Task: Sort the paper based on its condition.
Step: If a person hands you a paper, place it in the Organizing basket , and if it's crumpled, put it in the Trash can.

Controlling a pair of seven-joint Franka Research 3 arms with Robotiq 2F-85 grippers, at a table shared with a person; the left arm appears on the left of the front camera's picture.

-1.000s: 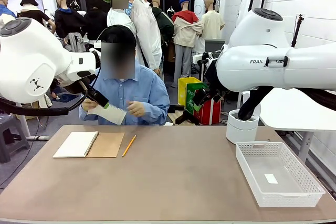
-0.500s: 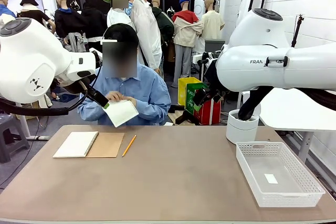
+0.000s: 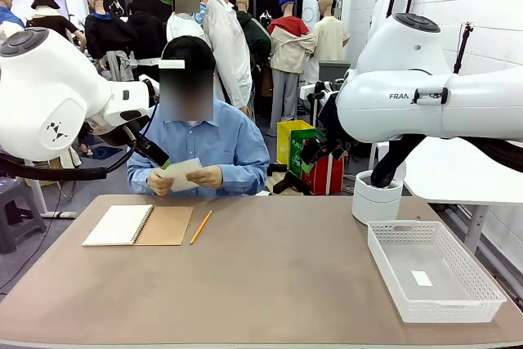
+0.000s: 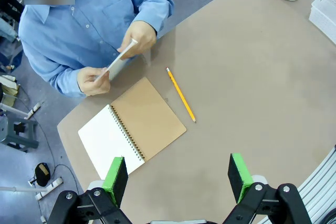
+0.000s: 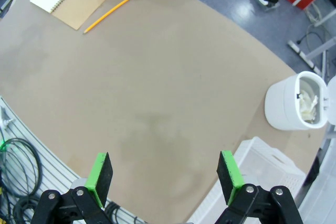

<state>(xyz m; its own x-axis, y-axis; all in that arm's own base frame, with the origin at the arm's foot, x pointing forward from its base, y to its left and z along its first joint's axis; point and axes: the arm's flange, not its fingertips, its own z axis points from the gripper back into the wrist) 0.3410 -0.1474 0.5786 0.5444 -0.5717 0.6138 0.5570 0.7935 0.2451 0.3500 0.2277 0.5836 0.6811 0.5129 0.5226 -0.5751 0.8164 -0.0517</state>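
The person at the far side holds a white sheet of paper [image 3: 182, 172] in both hands just above the table's far edge. It also shows in the left wrist view as paper [image 4: 120, 61], seen nearly edge-on between the hands. My left gripper [image 4: 177, 174] hangs high over the table's left part, open and holding nothing. High above the middle of the table, my right gripper [image 5: 164, 171] is open too, nothing between its green pads. A round white bin [image 5: 294, 108] holds crumpled white material that looks like paper.
An open spiral notebook [image 3: 139, 225] and a yellow pencil [image 3: 201, 225] lie at the far left. The white bin [image 3: 377, 197] stands at the far right. In front of it is a white mesh basket [image 3: 448, 310] with a small white rectangle on its floor.
The person has kept the sheet low and grips it with both hands near the table edge. Neither arm has moved.
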